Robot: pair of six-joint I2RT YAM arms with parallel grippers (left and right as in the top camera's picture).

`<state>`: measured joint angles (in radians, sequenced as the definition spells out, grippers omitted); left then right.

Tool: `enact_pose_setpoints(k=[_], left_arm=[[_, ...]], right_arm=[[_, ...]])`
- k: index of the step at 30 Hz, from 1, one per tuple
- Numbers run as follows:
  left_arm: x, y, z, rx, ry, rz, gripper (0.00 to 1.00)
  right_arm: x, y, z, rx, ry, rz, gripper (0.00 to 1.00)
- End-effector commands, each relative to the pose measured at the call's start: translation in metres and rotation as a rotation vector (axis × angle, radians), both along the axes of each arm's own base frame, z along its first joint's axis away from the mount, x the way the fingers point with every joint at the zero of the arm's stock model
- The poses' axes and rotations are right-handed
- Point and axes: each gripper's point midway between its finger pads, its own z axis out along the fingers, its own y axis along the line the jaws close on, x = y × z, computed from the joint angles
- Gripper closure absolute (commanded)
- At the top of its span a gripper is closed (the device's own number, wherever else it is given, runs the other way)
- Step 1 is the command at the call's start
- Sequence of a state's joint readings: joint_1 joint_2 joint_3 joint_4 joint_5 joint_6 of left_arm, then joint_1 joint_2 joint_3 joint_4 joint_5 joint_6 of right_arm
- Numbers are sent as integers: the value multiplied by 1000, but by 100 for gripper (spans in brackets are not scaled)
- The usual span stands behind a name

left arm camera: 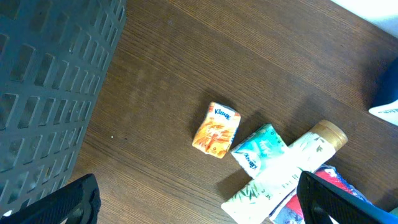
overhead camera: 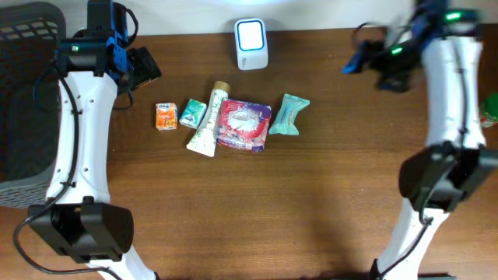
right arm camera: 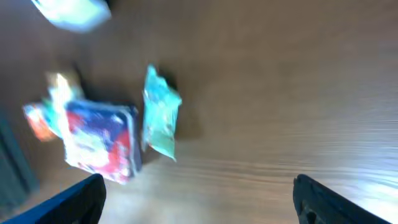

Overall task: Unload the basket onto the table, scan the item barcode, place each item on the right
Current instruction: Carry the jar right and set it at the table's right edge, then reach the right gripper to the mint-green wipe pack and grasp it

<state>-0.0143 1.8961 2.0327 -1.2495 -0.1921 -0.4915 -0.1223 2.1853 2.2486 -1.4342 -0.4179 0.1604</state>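
Where the overhead view met its left edge, a dark grey basket (overhead camera: 23,93) stood far to the left of the white scanner (overhead camera: 251,43). Between that basket and the scanner hung the left gripper (left arm camera: 198,186), its fingers (left arm camera: 68,202) spread wide with the wooden table (overhead camera: 327,194) and some of the items showing in the gap. The items lay in a row on the near side of the scanner, toward the arms' bases, touched by neither gripper. Farthest left of the scanner was an orange tissue pack (overhead camera: 166,116), with a green tissue pack (overhead camera: 191,113) just beside it. Next came a white tube (overhead camera: 205,124), tilted, with its tan cap end toward the scanner. It touched both the green pack and a red and blue pouch (overhead camera: 246,124), which lay almost straight in front of the scanner. A teal packet (overhead camera: 289,115) lay just beside the pouch, slightly right of the scanner. Well to the right of the scanner, the right gripper (right arm camera: 199,186) hovered above the table, its fingers (right arm camera: 323,199) parted wide and holding nothing; its wrist view was blurred. Farthest right of the scanner, at the picture's edge, a green and red thing (overhead camera: 490,109) was too cut off to name.
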Motion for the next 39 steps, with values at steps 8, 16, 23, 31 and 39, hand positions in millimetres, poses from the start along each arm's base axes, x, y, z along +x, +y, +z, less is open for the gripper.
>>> enact_pose_setpoints(k=[8,16,23,31,39], left_arm=[[-1,1,-1,2,1,11,1],[0,1,-1,2,1,11,1],[0,1,-1,2,1,11,1],[0,1,-1,2,2,11,1],[-1,1,-1,2,1,11,1]], right_arm=[[-21,116,-130,331,116,90,13],[-16,144,-172,277,71,63,39],[-2,161,-120,449,-139,314,96],[-11,156,-81,395,-369,605,96],[-53,83,-148,-75,-9,571,96]])
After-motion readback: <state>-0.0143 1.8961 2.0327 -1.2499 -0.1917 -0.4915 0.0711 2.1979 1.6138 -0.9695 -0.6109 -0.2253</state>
